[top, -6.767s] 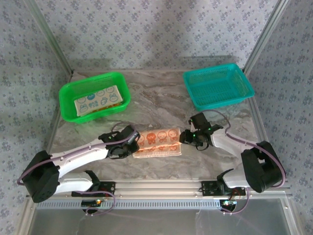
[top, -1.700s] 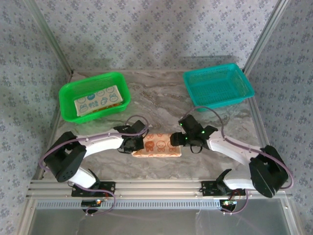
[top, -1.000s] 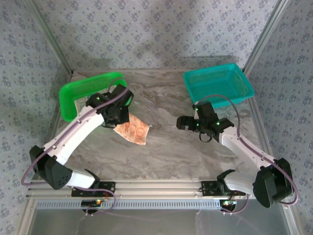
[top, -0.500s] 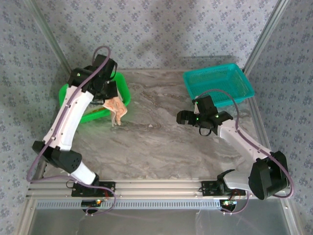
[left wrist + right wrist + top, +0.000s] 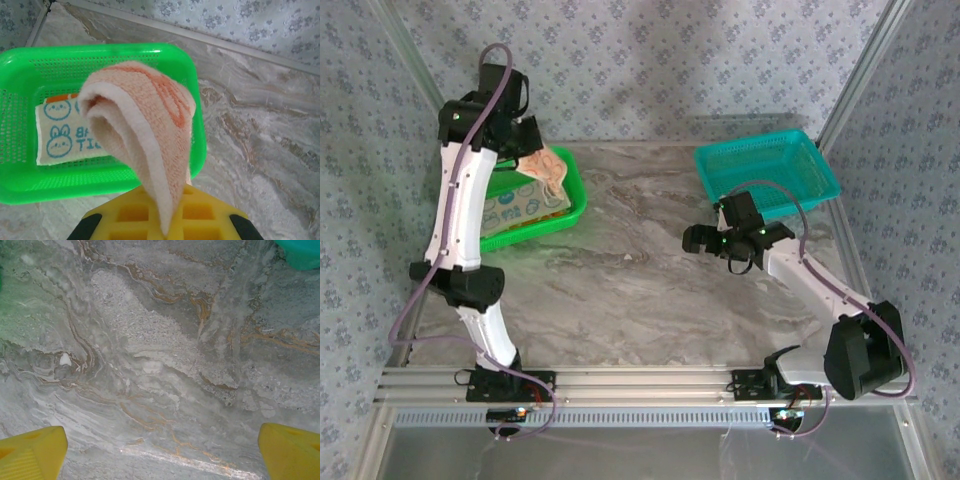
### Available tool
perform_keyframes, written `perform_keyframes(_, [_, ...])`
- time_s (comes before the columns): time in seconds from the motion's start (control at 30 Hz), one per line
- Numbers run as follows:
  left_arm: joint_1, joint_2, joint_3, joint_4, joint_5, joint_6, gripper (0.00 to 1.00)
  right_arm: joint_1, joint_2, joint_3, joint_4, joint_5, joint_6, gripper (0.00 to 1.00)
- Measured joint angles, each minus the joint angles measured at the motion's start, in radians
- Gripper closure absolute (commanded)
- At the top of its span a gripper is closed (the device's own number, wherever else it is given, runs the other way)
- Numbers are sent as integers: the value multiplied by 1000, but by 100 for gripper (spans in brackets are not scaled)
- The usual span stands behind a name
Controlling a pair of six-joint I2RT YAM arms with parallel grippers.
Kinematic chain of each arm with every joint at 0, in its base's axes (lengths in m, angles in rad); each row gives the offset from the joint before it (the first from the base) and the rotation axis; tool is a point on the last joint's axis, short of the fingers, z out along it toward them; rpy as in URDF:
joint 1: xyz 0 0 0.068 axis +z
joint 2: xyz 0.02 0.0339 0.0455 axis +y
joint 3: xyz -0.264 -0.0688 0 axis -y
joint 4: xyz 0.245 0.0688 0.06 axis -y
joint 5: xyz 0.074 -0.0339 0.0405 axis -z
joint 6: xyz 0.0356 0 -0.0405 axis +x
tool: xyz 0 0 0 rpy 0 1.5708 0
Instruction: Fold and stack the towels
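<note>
Moved: peach towel [image 5: 548,168] lifted from table's near edge to above green basket [image 5: 575,200], far left corner.
Left gripper [image 5: 528,150]: clamped on it.
Right gripper [image 5: 725,243]: spread wide, empty.
Progress: bunny towel [image 5: 520,212] lay in basket; peach unstacked.

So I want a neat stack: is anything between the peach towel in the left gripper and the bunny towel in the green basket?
Nothing visible. The peach towel hangs from the left gripper above the green basket; the bunny towel lies flat inside, its visible part bare.
</note>
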Motion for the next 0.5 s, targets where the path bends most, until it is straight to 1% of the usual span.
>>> perform_keyframes(0.1, [20, 61, 56, -1, 13, 0, 100, -6, 13, 6, -12, -3, 0, 0])
perform_keyframes(0.3, [22, 204, 145, 1, 41, -9, 100, -18, 27, 18, -28, -4, -1, 0])
perform_keyframes(0.5, [22, 286, 179, 12, 122, -48, 100, -33, 28, 18, -35, -7, -8, 0])
